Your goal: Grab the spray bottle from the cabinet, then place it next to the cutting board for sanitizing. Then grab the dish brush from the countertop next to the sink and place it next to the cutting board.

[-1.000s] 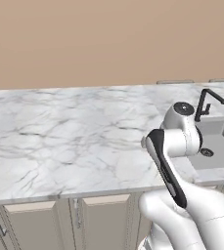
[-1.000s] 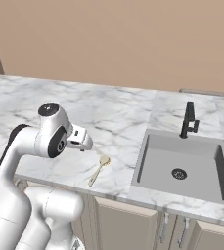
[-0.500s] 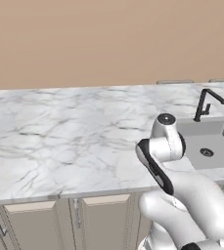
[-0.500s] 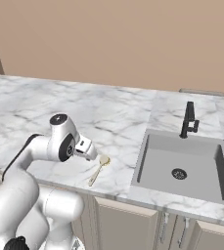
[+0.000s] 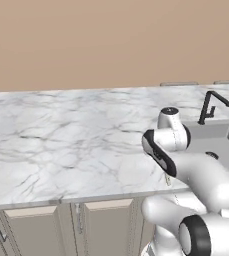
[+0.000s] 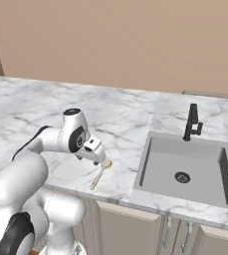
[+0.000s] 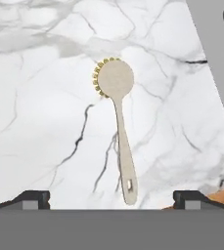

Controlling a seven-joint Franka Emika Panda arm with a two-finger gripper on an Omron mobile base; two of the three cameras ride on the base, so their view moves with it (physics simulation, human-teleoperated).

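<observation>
Now the second half of the task seems to be in hand: fetching the brush (image 7: 119, 132), which lies flat on the countertop (image 6: 46, 114) near its front edge, a little to the left of the sink (image 6: 185, 167). Its round, yellow-bristled head points away from the robot and the slim handle runs back toward it. The gripper (image 6: 99, 157) hangs just above the brush head in the right base view, and in the hand view the two fingertips (image 7: 33, 199) stand wide apart, with the handle's end between them and nothing held. The arm is folded low over the counter's front edge, elbow bent, hand pointing down at the marble. By my reading, the next move calls for a straight descent until the fingertips flank the handle, then a close across its narrow width; the handle is thin and lies flush, so the tips must get nearly to the marble
</observation>
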